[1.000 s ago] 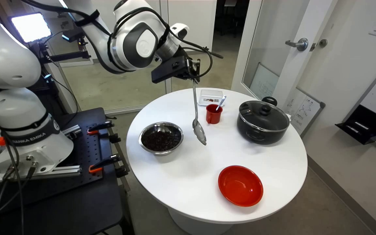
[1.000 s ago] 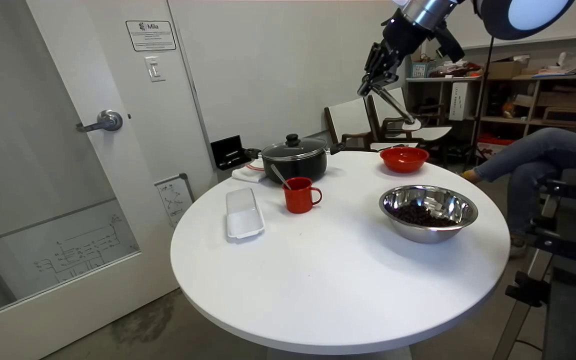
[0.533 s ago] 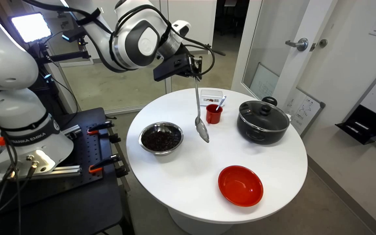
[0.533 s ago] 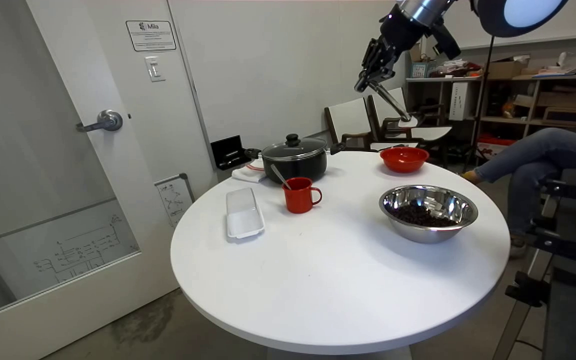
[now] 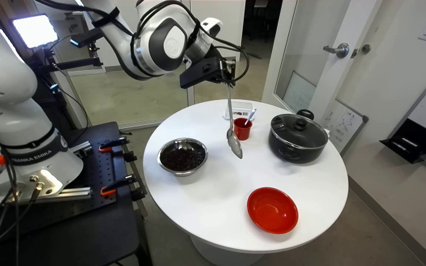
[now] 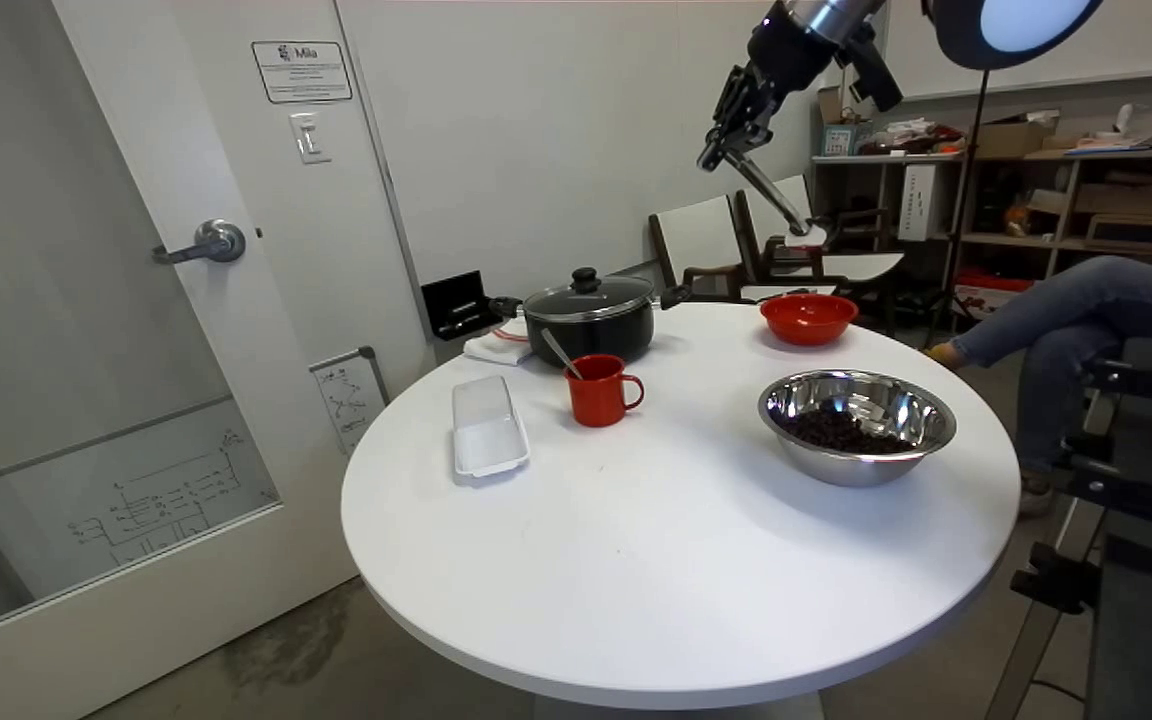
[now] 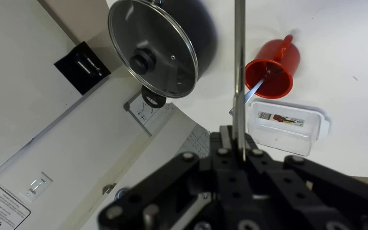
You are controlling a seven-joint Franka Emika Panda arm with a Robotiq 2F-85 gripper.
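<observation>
A long metal spoon [image 5: 234, 143] hangs from my gripper [image 5: 229, 83], its bowl end down and tilted, above the table in front of the red mug [image 5: 243, 129]. In an exterior view the gripper [image 6: 721, 158] and spoon [image 6: 768, 190] are high above the table. In the wrist view the fingers [image 7: 234, 135] are shut on the handle [image 7: 240, 64]; the spoon's far end runs out of the frame's top. A steel bowl [image 5: 182, 173] holds many small dark pieces; it also shows in an exterior view [image 6: 836, 470]. A red bowl [image 5: 273, 210] is at the near edge.
A black lidded pot [image 5: 297, 147] stands right of the mug. A small utensil [image 5: 250, 116] leans in the mug. A clear-and-white plastic container [image 6: 489, 445] lies near the mug. The round white table [image 5: 213, 207] stands beside the black robot stand [image 5: 68, 236].
My gripper and the held spoon have moved right and slightly up in an exterior view, left and up in the opposite-facing picture. The things on the table have not moved.
</observation>
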